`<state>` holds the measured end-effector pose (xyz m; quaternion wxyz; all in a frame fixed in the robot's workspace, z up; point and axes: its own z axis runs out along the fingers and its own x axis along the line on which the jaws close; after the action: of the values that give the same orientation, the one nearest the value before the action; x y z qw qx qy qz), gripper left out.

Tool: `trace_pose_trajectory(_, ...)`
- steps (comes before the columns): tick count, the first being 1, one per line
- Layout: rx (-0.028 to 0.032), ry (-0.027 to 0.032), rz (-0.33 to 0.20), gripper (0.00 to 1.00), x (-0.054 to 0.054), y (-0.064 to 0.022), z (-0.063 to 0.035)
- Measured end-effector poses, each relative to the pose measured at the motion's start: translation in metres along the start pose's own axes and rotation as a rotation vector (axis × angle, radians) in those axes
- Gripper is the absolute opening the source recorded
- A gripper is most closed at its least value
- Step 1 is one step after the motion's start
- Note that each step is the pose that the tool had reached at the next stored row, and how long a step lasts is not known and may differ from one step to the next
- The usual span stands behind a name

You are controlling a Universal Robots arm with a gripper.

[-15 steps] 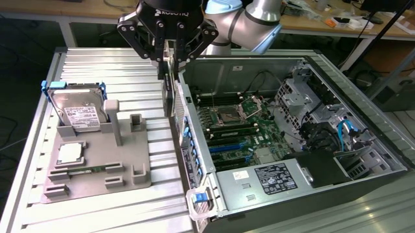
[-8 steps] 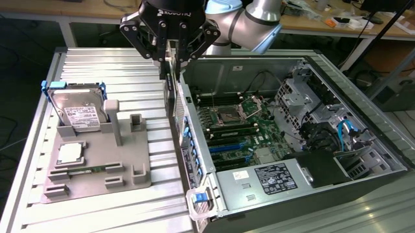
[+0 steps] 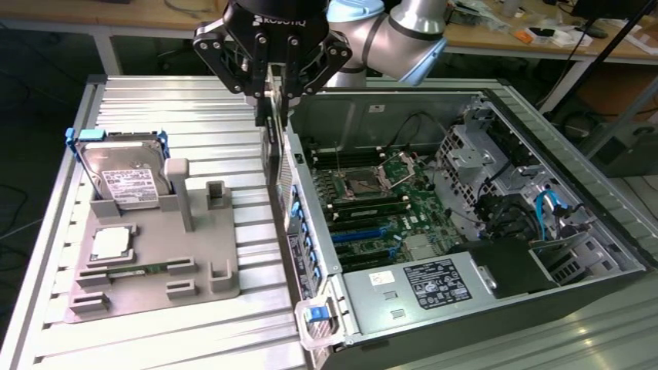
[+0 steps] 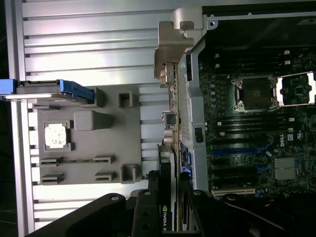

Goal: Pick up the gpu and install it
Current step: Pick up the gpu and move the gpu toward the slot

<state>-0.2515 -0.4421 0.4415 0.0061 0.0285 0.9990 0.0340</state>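
Observation:
The gpu [image 3: 277,158] hangs edge-on and upright from my gripper [image 3: 274,96], which is shut on its upper part. It hovers over the rear wall of the open computer case [image 3: 411,104], at the rear end of the motherboard [image 3: 386,204]. In the wrist view the gpu [image 4: 167,163] runs away from the fingers [image 4: 148,207], with its silvery bracket [image 4: 170,54] at the far end beside the case's rear edge. The blue expansion slots [image 3: 362,235] lie inside the case, a short way from the card.
On the exterior view's left, a grey holder plate [image 3: 165,262] carries a hard drive in a blue frame [image 3: 123,173], a CPU chip [image 3: 110,243] and a green RAM stick [image 3: 134,270]. All of it rests on a ribbed metal table [image 3: 206,108]. The case's power supply [image 3: 427,281] sits at the near end.

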Motion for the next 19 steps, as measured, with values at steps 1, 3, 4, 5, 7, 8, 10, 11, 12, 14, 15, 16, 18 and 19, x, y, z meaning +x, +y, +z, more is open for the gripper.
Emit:
trace_pose_trajectory(1,0.0,0.0,0.0,0.27,-0.0003,0.0,0.0)
trace_pose_trajectory(3,-0.0001,0.0002,0.0,0.27,-0.0008,0.0,0.0001)
trace_pose_trajectory(4,0.0,0.0004,0.0,0.27,-0.0011,0.0001,0.0)
trace_pose_trajectory(5,0.0,0.0004,0.0,0.27,-0.0014,0.0001,0.0)
trace_pose_trajectory(7,0.0,0.0007,0.0,0.27,-0.002,0.0001,0.0)
trace_pose_trajectory(8,0.0,0.0008,0.0,0.27,-0.0023,0.0001,0.0)
trace_pose_trajectory(10,0.0,0.001,0.0,0.27,-0.0029,0.0002,0.0001)
trace_pose_trajectory(11,0.0,0.0011,0.0,0.27,-0.0032,0.0002,0.0001)
trace_pose_trajectory(12,0.0,0.0012,0.0,0.27,-0.0034,0.0002,0.0001)
trace_pose_trajectory(14,0.0,0.0013,0.0,0.27,-0.004,0.0002,0.0001)
trace_pose_trajectory(15,0.0,0.0014,0.0,0.27,-0.0043,0.0002,0.0001)
trace_pose_trajectory(16,0.0,0.0015,0.0,0.27,-0.0046,0.0003,0.0001)
trace_pose_trajectory(18,0.0001,0.0019,0.0,0.27,-0.0051,0.0003,0.0)
trace_pose_trajectory(19,0.0001,0.0022,0.0,0.27,-0.0056,0.0003,0.0)
